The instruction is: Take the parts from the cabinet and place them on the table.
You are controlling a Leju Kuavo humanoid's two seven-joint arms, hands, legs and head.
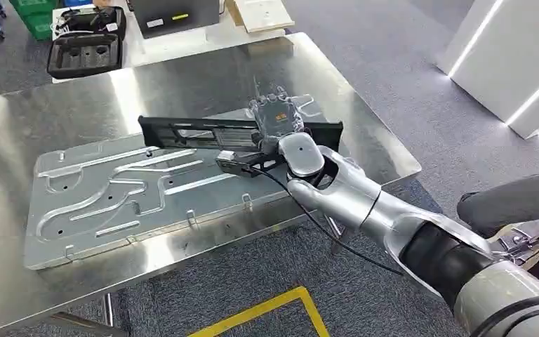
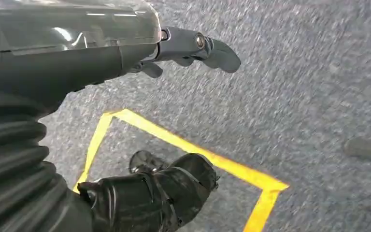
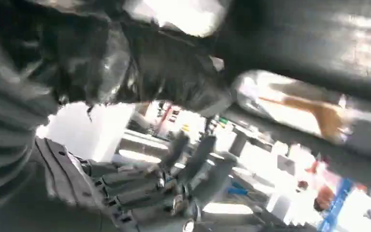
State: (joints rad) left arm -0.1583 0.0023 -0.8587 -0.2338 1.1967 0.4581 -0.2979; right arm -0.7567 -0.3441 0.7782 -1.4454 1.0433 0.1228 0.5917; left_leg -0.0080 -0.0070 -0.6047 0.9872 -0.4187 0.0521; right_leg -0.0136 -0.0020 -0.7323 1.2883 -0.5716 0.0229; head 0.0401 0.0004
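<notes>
A long black frame part (image 1: pixel 182 130) is held tilted up on edge over a silver stamped panel (image 1: pixel 112 196) on the steel table (image 1: pixel 56 112). My right hand (image 1: pixel 275 116) reaches over the frame's right half and grips it, fingers stretched along its far side. In the blurred right wrist view those fingers (image 3: pixel 188 164) lie straight, with the dark frame (image 3: pixel 309 43) close against the hand. My left hand (image 2: pixel 193 48) hangs beside my body over the grey carpet, fingers loosely apart and holding nothing.
Black moulded cases (image 1: pixel 84 53) and a dark box (image 1: pixel 175 14) stand on a second table behind. A person's grey-clad leg (image 1: pixel 512 200) is at the right. Yellow tape (image 1: pixel 267 309) marks the carpet in front of the table. White lit cabinets (image 1: pixel 519 63) stand at far right.
</notes>
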